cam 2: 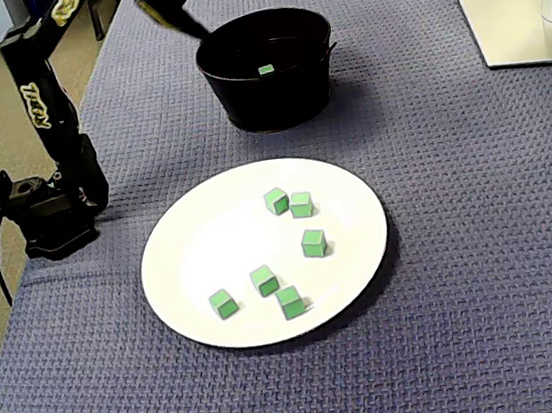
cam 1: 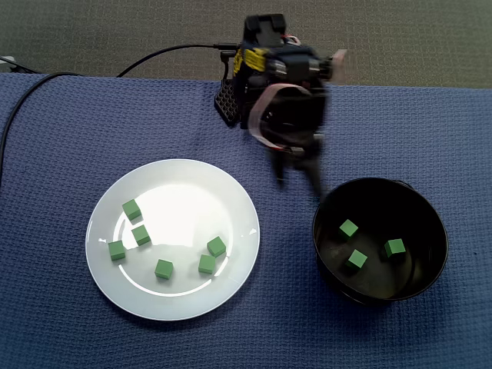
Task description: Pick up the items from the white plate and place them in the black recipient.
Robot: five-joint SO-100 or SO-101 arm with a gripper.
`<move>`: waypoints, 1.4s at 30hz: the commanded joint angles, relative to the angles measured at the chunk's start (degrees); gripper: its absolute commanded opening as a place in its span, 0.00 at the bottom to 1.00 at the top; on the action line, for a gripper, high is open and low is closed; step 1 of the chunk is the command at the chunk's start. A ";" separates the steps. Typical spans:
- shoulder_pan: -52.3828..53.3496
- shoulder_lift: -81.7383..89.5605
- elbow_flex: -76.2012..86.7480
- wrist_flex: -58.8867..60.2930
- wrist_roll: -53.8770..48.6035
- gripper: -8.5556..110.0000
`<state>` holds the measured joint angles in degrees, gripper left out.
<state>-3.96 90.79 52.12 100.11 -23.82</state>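
In a fixed view the claw (cam 1: 300, 183) hangs just off the upper-left rim of the black bowl (cam 1: 430, 207), its jaws parted and empty. Six green cubes (cam 1: 164, 269) lie well to its lower left on the white plate (cam 1: 231, 192), on the left half of the blue cloth (cam 1: 61, 123); three cubes (cam 1: 356, 258) sit in the bowl. In a fixed view the claw (cam 2: 225, 13) is spread wide beside the bowl (cam 2: 273, 101) toward the cloth's (cam 2: 482, 242) far edge. The green cubes (cam 2: 313, 243) are well apart from it, on the plate (cam 2: 180, 248) nearer the camera.

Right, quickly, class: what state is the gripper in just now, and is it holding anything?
Gripper: open, holding nothing.
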 commanded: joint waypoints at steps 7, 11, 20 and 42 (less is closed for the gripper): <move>18.02 -1.85 16.88 -6.15 0.09 0.36; 19.69 -5.98 22.76 -13.18 -4.57 0.35; 21.62 -13.54 27.69 -23.20 -12.39 0.33; 17.67 -21.09 31.64 -32.87 -10.99 0.26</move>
<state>15.47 69.43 83.76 68.47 -36.39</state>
